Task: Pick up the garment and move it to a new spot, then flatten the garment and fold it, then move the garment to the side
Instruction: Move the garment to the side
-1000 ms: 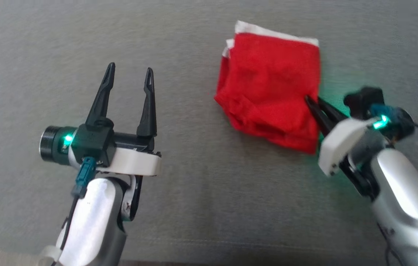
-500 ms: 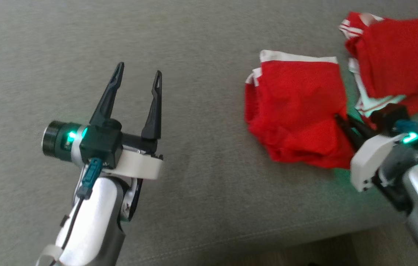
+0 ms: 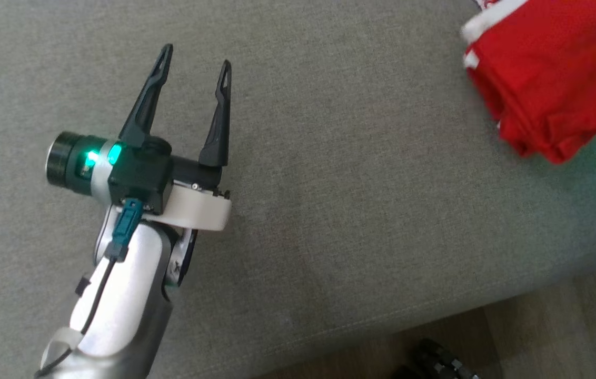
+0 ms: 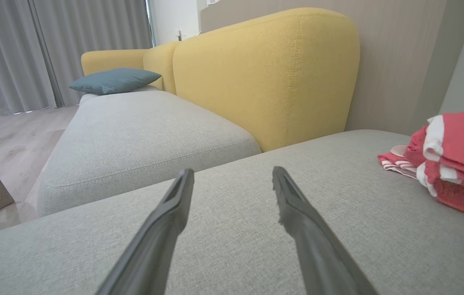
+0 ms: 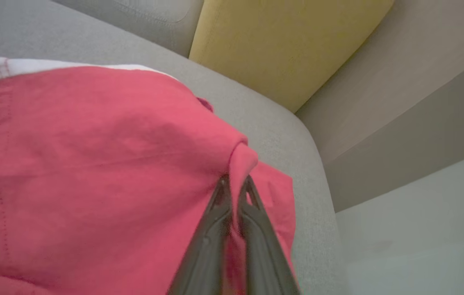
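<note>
Open grey seat (image 3: pixel 329 158) left of folded garment (image 3: pixel 550 89)

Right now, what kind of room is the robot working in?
Probably a home living room: a grey sofa seat, its yellow backrest, a blue pillow and long curtains.

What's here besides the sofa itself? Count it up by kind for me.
Red cloth garments with white trim: 2 (folded garment, striped garment)
Teal soft pillow: 1
Dark two-fingered end effectors: 2 (left end effector, right end effector)
Total: 5
</note>
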Controlling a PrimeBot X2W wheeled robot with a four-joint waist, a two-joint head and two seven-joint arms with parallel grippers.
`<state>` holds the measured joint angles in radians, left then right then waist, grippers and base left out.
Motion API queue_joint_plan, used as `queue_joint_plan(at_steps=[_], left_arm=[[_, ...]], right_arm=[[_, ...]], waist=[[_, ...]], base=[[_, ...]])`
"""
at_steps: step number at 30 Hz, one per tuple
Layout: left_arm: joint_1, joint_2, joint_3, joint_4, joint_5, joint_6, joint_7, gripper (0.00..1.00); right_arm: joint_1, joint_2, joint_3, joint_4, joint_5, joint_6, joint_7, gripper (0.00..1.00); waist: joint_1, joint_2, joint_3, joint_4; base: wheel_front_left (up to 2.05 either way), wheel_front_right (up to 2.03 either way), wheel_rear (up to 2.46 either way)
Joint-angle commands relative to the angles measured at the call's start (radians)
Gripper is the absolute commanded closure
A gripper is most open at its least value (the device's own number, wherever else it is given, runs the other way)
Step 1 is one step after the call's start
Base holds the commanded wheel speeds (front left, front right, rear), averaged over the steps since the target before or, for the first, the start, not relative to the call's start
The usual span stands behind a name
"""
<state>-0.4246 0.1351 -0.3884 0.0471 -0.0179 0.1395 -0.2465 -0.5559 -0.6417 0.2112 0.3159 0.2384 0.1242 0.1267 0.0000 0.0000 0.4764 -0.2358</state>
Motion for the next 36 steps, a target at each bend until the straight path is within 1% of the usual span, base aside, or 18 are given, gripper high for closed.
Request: queue_joint_plan(at_steps=[1,4,7,12,14,15,21,25,29,30,31,32,33,36], left_arm=[[-0.029,0.018,0.020,-0.039,0.014,-0.002,0.002,0.00],[-0.036,0.021,0.018,-0.039,0.015,-0.001,0.002,0.00],[-0.047,0.021,0.014,-0.040,0.016,-0.001,0.003,0.00],[-0.068,0.023,0.008,-0.043,0.018,-0.003,0.003,0.00],[-0.070,0.023,0.007,-0.043,0.018,-0.002,0.003,0.00],[-0.075,0.021,0.004,-0.041,0.017,-0.002,0.002,0.00],[-0.088,0.019,-0.004,-0.032,0.012,-0.002,-0.001,0.00],[-0.100,0.018,-0.011,-0.026,0.012,-0.005,-0.002,0.00],[-0.109,0.020,-0.016,-0.020,0.010,-0.006,-0.003,0.00],[-0.110,0.020,-0.017,-0.017,0.009,-0.007,-0.003,0.00],[-0.110,0.021,-0.018,-0.015,0.008,-0.007,-0.003,0.00],[-0.109,0.021,-0.019,-0.011,0.007,-0.007,-0.004,0.00],[-0.108,0.021,-0.020,-0.008,0.005,-0.008,-0.004,0.00],[-0.097,0.022,-0.022,0.003,-0.003,-0.006,-0.005,0.00]], right_arm=[[-0.004,-0.034,-0.011,-0.035,-0.003,0.007,-0.026,1.00],[-0.009,-0.026,-0.036,-0.060,0.002,0.007,-0.065,1.00],[-0.006,-0.017,-0.086,-0.061,-0.001,0.007,-0.077,1.00],[0.012,0.000,-0.203,-0.017,-0.008,0.007,-0.070,1.00],[0.014,0.007,-0.218,-0.004,-0.006,0.007,-0.068,1.00],[0.021,0.023,-0.239,0.027,0.006,0.007,-0.058,1.00],[0.020,0.082,-0.257,0.122,0.034,0.007,-0.039,1.00],[0.008,0.130,-0.241,0.175,0.095,0.007,-0.031,1.00],[-0.010,0.141,-0.225,0.220,0.136,0.007,-0.047,1.00],[-0.015,0.140,-0.223,0.231,0.141,0.007,-0.054,0.91],[-0.017,0.140,-0.221,0.241,0.146,0.007,-0.062,0.66],[-0.020,0.141,-0.221,0.245,0.151,0.007,-0.078,0.27],[-0.022,0.141,-0.222,0.248,0.155,0.007,-0.094,0.00],[-0.020,0.137,-0.243,0.241,0.144,0.007,-0.158,0.00]], waist=[[0.0000,0.0000,0.012,-0.005],[0.0000,0.0000,0.023,-0.010],[0.0000,0.0000,0.036,-0.011],[0.0000,0.0000,0.061,-0.007],[0.0000,0.0000,0.066,-0.006],[0.0000,0.0000,0.076,-0.003],[0.0000,0.0000,0.102,0.004],[0.0000,0.0000,0.114,0.009],[0.0000,0.0000,0.121,0.010],[0.0000,0.0000,0.121,0.010],[0.0000,0.0000,0.119,0.010],[0.0000,0.0000,0.116,0.009],[0.0000,0.0000,0.111,0.009],[0.0000,0.0000,0.087,0.005]], base=[[0.00,0.00,0.00],[0.00,0.00,0.00],[0.00,0.00,0.00],[0.00,0.00,0.00],[0.00,0.00,0.00],[0.00,0.00,0.00],[0.00,0.00,0.00],[0.00,0.00,0.00],[0.00,0.00,0.00],[0.00,0.00,0.00],[0.00,0.00,0.00],[0.00,0.00,0.00],[0.00,0.00,0.00],[0.00,0.00,0.00]])
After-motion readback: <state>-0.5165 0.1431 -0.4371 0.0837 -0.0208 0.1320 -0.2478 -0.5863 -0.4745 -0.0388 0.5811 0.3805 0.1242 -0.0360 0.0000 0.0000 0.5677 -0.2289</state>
